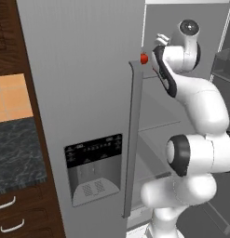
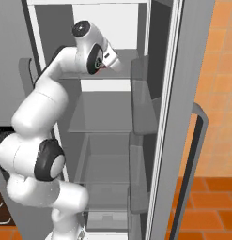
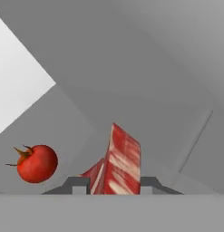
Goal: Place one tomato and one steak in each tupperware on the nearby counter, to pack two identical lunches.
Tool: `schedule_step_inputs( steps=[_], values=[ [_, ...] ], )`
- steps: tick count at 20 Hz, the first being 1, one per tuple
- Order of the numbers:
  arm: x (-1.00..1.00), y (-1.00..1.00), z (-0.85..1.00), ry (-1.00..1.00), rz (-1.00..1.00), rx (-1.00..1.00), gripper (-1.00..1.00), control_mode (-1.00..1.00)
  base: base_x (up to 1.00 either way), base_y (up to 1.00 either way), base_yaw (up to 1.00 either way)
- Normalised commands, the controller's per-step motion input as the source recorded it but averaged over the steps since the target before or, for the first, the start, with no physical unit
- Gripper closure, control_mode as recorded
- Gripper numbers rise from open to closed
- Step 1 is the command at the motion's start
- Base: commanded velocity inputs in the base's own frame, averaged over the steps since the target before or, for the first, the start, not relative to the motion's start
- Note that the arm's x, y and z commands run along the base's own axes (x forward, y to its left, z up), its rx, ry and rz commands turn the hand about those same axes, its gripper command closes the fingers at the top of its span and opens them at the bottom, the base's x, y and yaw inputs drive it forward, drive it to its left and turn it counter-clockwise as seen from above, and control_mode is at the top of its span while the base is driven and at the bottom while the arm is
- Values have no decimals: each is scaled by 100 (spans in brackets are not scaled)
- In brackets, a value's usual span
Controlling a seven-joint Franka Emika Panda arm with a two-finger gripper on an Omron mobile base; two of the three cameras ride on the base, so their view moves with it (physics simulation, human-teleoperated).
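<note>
Steak (image 3: 121, 161) nearest lens: flat marbled red-white slab, standing on edge between fingertips (image 3: 78, 186). Gripper (image 3: 114, 185) about half open, clamped on steak. Fridge (image 1: 84, 93): big smooth grey box, door open, translucent shelves inside, arm reaching onto upper shelf. Counter (image 1: 16, 153): black marbled stone, left of fridge, right beside it. Tomato (image 3: 36, 163): small, round, glossy red, green stem, beside steak on shelf. Step: steak pick. Next: lift clear, withdraw, carry to counter.

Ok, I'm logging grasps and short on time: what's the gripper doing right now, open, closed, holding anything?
Gripper: closed on the steak, which stands up between its fingertips; the tomato lies loose beside it.
</note>
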Motion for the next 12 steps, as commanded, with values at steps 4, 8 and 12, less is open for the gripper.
schedule_step_inputs(
  steps=[4, 8, 12],
  values=[
    [-100, 0, 34, -5, -10, 3, 100, -100, 0, 0, 0],
    [-100, 2, 62, 2, -5, 9, 100, -100, 0, 0, 0],
    [-100, 11, 33, 10, -2, 12, 100, -100, 0, 0, 0]
  ],
)
